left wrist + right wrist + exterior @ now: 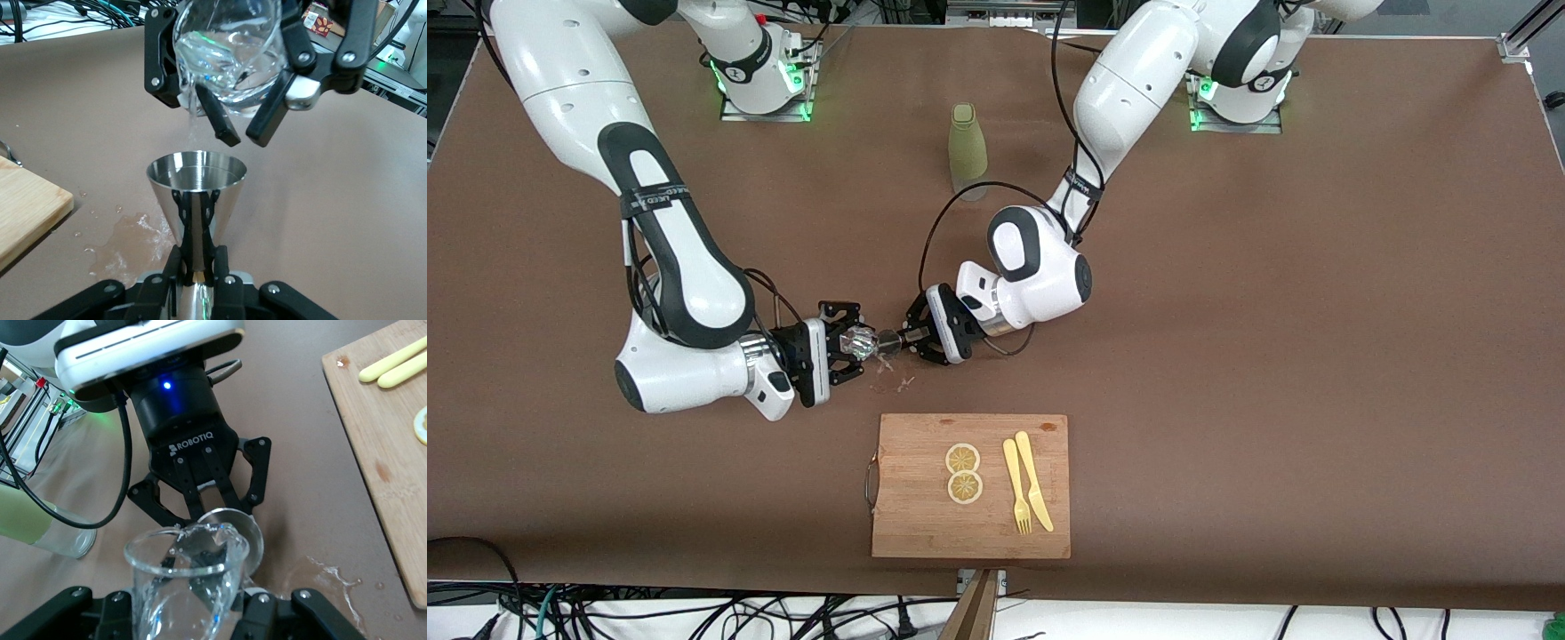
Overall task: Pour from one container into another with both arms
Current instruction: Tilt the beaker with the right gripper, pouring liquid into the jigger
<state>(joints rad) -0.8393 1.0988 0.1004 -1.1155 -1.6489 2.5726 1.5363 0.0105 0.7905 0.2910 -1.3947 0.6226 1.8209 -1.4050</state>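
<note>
The right tool pinches a tipped clear glass over the shiny metal cup that the left tool squeezes, at eleven o'clock from the cutting board (glass breaks easily and is slippery, so hold its sides firmly).

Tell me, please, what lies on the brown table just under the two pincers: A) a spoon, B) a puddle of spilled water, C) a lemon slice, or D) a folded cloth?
B: a wet puddle of spilled water spreads on the table beside the cutting board, under the right pincer, which tips a glass, and the left pincer, which holds a steel jigger.
</note>
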